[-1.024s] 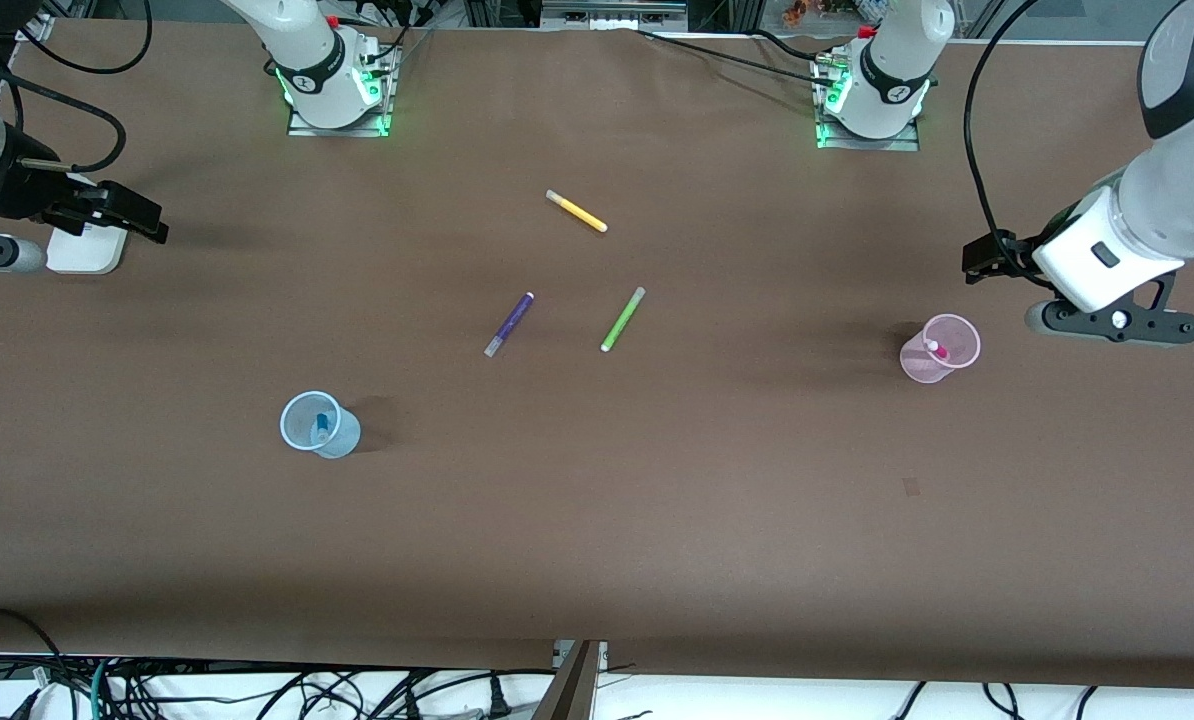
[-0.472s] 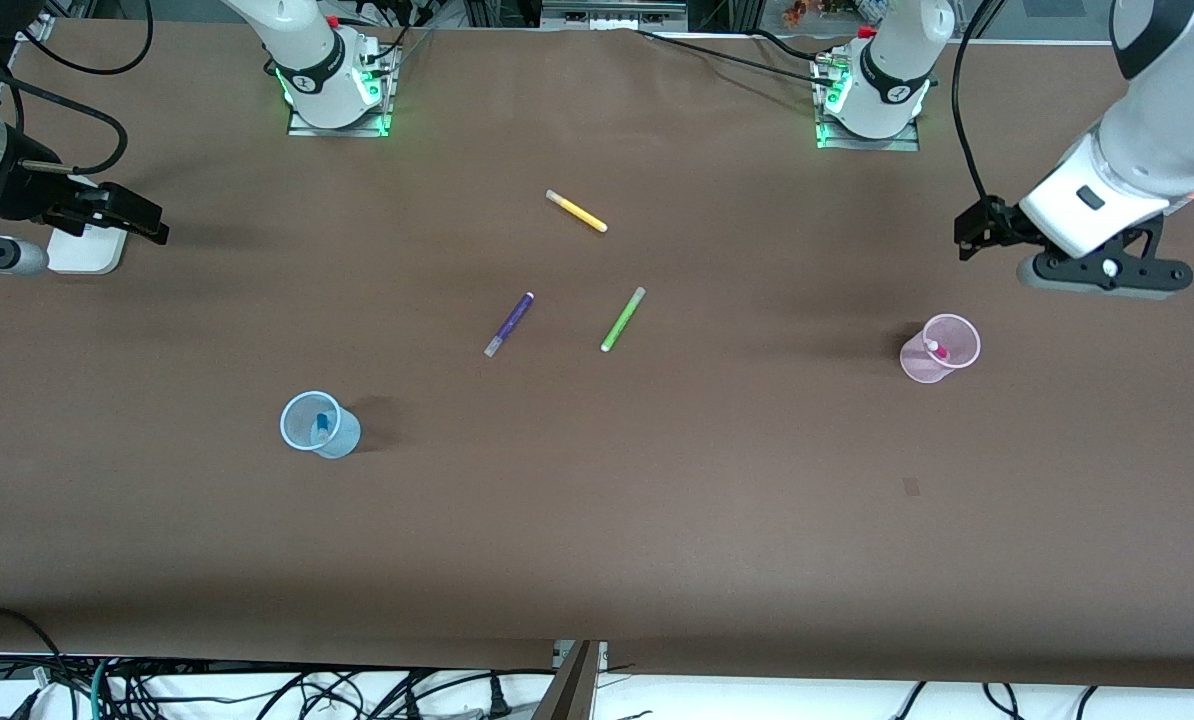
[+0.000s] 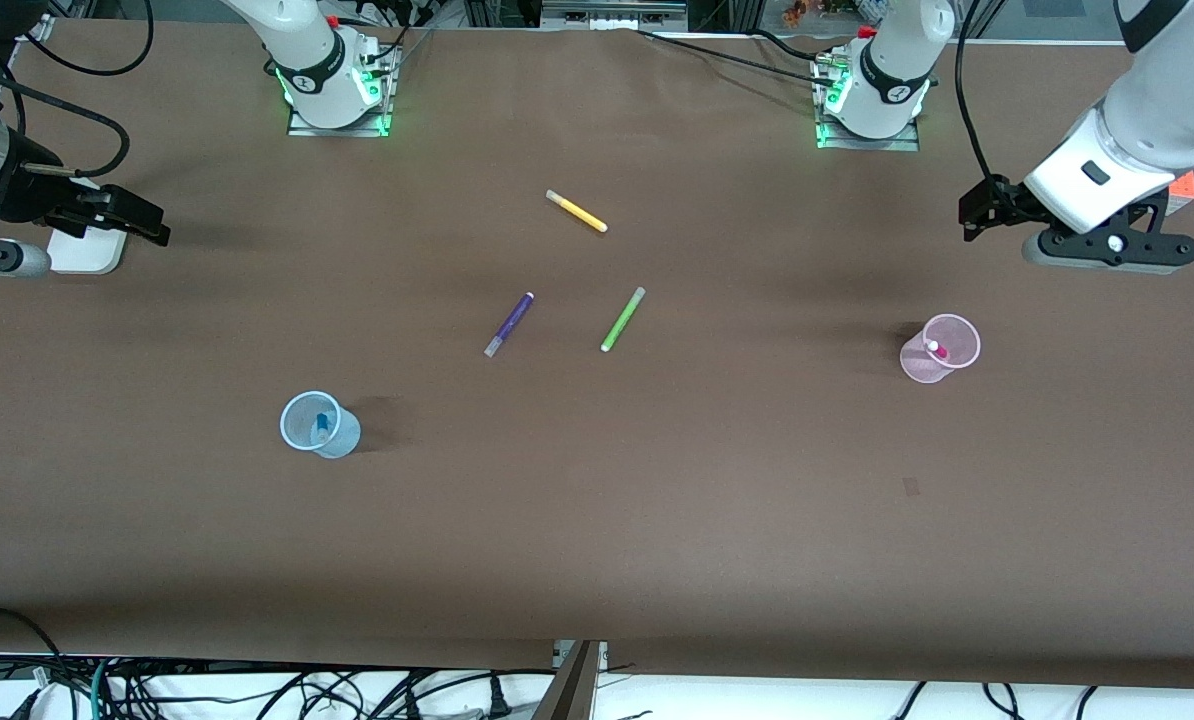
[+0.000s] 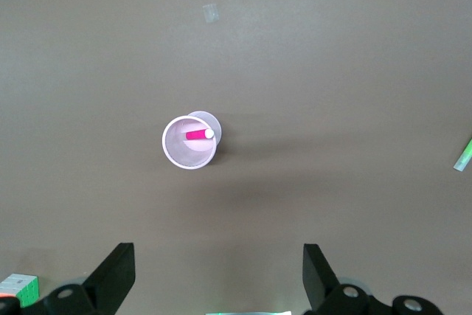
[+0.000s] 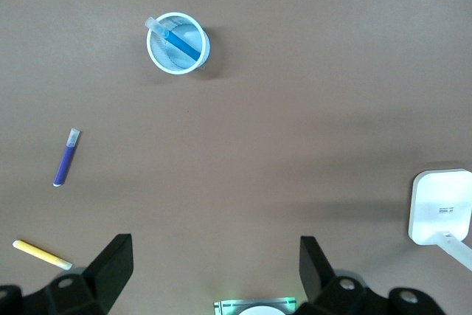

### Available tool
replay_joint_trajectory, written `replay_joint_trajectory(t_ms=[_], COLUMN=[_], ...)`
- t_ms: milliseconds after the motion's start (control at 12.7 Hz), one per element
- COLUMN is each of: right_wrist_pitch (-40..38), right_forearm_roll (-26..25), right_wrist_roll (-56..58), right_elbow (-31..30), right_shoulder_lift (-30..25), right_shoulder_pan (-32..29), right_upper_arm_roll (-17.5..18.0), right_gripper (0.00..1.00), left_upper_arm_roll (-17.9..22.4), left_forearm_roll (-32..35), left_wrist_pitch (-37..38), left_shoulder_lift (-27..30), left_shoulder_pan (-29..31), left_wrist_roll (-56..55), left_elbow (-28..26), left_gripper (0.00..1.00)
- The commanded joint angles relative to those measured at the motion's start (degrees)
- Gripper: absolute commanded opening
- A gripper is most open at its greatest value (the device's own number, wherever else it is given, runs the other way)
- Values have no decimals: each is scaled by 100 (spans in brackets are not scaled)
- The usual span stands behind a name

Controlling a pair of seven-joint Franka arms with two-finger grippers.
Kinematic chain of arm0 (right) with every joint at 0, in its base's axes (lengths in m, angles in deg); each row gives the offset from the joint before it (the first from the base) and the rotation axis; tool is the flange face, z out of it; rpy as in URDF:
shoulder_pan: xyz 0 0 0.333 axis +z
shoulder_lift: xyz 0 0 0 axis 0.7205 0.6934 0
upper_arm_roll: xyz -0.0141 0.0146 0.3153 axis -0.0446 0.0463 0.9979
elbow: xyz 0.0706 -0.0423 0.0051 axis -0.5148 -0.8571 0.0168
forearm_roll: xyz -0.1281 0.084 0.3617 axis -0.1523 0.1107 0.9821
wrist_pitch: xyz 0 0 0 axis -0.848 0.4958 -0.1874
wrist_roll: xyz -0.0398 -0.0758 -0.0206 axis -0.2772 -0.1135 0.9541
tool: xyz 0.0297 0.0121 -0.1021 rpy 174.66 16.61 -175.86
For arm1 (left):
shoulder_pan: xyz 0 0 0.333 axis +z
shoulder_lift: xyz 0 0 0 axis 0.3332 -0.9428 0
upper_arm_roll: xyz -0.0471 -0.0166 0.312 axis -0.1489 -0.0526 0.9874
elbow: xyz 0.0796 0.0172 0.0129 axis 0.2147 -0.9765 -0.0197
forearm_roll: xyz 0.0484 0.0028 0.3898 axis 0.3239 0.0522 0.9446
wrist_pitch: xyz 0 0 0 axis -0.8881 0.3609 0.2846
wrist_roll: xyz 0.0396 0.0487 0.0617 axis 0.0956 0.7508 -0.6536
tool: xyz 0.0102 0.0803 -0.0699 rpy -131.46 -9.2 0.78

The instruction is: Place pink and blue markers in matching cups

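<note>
The pale pink cup [image 3: 919, 368] stands toward the left arm's end of the table with the pink marker [image 3: 937, 349] leaning inside it. Both show in the left wrist view: cup [image 4: 177, 154], marker [image 4: 196, 135]. The pale blue cup [image 3: 345, 438] stands toward the right arm's end and holds the blue marker [image 3: 321, 424]; the right wrist view shows the cup [image 5: 166, 57] and marker [image 5: 181, 43]. My left gripper [image 3: 977, 215] is open and empty, up in the air and apart from the pink cup [image 4: 219, 274]. My right gripper [image 3: 142, 222] is open and empty at the table's end [image 5: 215, 267].
A purple pen [image 3: 509, 324], a lime-green pen [image 3: 623, 318] and a yellow pen [image 3: 576, 211] lie mid-table. A white box [image 3: 82, 250] sits under my right arm. A colour cube [image 4: 16, 288] lies near my left gripper.
My left gripper has risen and drawn away from the pink cup toward the robots' side of the table. The right arm has barely moved. The markers stay in their cups.
</note>
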Motion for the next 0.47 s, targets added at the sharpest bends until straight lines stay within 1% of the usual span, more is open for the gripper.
replay_joint_trajectory(t_ms=[0,394], right_wrist_pitch=[-78,-78], right_forearm_roll=[-86,-86], right_wrist_roll=[-37,-46], right_elbow=[126,126], right_shoulder_lift=[39,39], right_shoulder_pan=[-5,4], right_upper_arm_roll=[16,16], right_gripper=[100,100], left_upper_arm_roll=[1,10], left_forearm_roll=[-228,-247], left_wrist_pitch=[98,133], left_shoulder_lift=[-68,-68], left_shoulder_pan=[55,72], left_wrist_roll=[140,140], left_elbow=[120,102], left_gripper=[100,100])
